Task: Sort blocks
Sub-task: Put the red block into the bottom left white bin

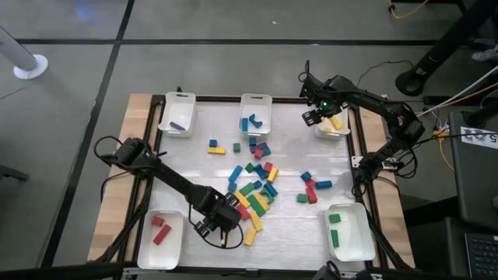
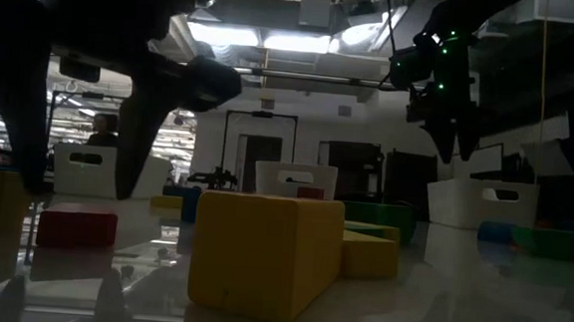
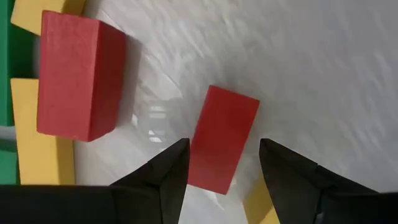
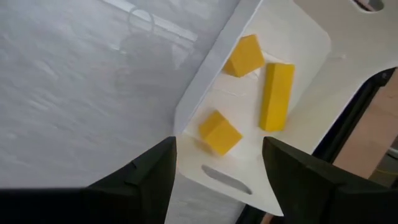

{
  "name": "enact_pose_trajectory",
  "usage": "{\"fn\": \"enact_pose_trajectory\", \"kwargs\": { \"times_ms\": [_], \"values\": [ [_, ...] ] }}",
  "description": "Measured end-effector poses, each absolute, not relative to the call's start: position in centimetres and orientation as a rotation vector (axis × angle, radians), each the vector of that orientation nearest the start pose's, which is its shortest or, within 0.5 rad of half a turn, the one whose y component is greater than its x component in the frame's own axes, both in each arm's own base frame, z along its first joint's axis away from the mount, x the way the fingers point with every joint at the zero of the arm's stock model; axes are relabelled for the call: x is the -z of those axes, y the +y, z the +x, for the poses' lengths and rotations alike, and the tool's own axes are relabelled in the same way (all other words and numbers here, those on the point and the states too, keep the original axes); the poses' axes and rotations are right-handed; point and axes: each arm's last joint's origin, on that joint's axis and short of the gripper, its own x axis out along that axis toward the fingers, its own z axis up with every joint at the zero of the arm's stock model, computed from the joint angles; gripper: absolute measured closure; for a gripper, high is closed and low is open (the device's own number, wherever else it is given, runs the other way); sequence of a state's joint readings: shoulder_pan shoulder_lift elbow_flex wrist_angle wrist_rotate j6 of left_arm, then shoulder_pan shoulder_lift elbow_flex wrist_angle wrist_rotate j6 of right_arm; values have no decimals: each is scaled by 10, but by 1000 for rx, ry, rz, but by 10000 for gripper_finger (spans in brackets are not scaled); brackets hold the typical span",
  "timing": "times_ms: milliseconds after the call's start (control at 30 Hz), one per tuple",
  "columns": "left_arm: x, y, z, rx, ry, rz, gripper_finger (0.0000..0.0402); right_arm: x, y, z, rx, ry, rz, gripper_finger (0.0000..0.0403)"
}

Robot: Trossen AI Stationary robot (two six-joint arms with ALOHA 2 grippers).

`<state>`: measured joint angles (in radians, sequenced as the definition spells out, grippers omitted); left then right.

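Observation:
Loose red, blue, green and yellow blocks (image 1: pixel 253 190) lie flat on the white mat mid-table. My left gripper (image 1: pixel 218 222) is at the pile's near left edge, pointing down and open. In the left wrist view its fingers (image 3: pixel 221 168) stand on either side of a small red bar (image 3: pixel 222 138) that lies flat; a bigger red block (image 3: pixel 78 74) lies beside it. My right gripper (image 1: pixel 315 115) hovers open and empty over the rim of the far right tray (image 1: pixel 346 131). In the right wrist view (image 4: pixel 217 168) three yellow blocks (image 4: pixel 219 132) lie in that tray.
Five white trays ring the mat: far left with a purple block (image 1: pixel 177 123), far middle with blue ones (image 1: pixel 254 120), far right with yellow, near left with red (image 1: pixel 159 232), near right with green (image 1: pixel 336 229). A yellow block (image 2: pixel 262 249) looms in the low view.

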<state>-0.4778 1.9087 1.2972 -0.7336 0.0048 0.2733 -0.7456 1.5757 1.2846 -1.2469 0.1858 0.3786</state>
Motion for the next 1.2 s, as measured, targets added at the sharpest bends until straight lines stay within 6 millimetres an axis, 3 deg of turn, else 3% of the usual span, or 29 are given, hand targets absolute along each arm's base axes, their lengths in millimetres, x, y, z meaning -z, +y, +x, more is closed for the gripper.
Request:
{"fn": "enact_pose_trajectory", "kwargs": {
  "times_ms": [267, 667, 900, 1200],
  "values": [
    [-168, -170, 327, 589, 1209, 572, 218, -258, -177, 215, 953, 1376, 677, 166],
    [-168, -169, 327, 607, 1206, 594, 218, -259, -127, 255, 770, 1351, 504, 166],
    [-168, -169, 327, 608, 1206, 593, 218, -260, -83, 279, 636, 1305, 401, 166],
    [-168, -170, 327, 633, 1199, 614, 218, -263, -10, 304, 403, 1188, 256, 166]
  ]
}}
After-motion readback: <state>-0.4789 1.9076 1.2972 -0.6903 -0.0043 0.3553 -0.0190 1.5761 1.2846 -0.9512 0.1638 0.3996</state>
